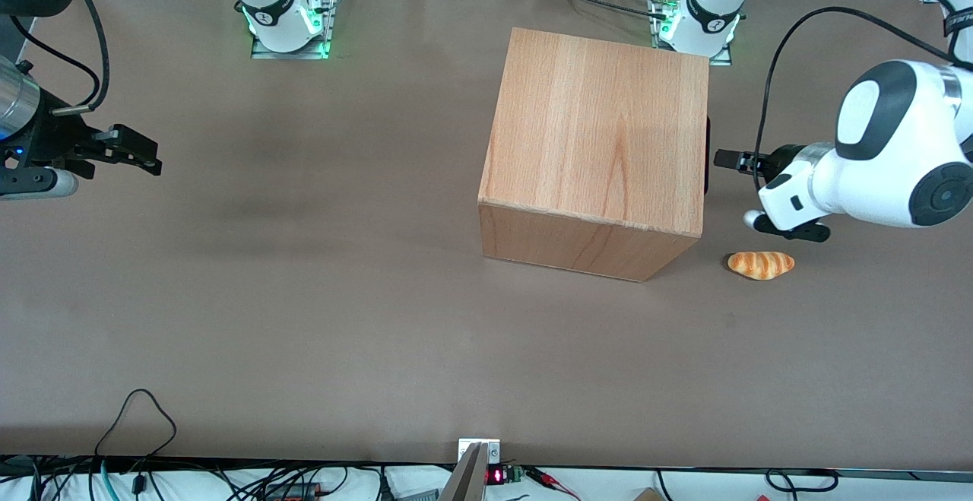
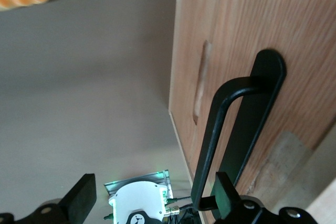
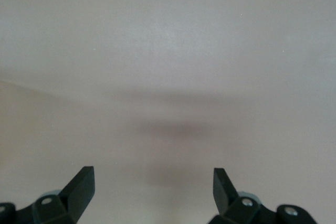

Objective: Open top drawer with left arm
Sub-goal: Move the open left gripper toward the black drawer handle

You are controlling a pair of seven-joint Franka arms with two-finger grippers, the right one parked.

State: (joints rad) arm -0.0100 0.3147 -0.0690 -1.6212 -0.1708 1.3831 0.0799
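- The table is big and brown, and everything sits on it.
- The wooden box stands toward the working arm's end of the table. It looks shut all round, and no tray sticks out of it.
- The left arm is white and round. It reaches sideways at the box face that has the handle.
- The top drawer is in that face, and I think it is not yet pulled out. A thin gap runs down the wood beside the handle.
- The black bar handle stands out from the drawer front, with space under its bar.
- The gripper is just beside the box face. Its fingers are spread wide and hold nothing. One finger looks to be right by the foot of the bar, though I cannot tell if it touches.
- The toy bread lies on the table near the box, nearer the front camera than the gripper.
- What could go wrong: the bar does not look centred between the fingers, so if they close here they may pinch only its end and slip off.
- A crooked pull could drag the whole box instead.
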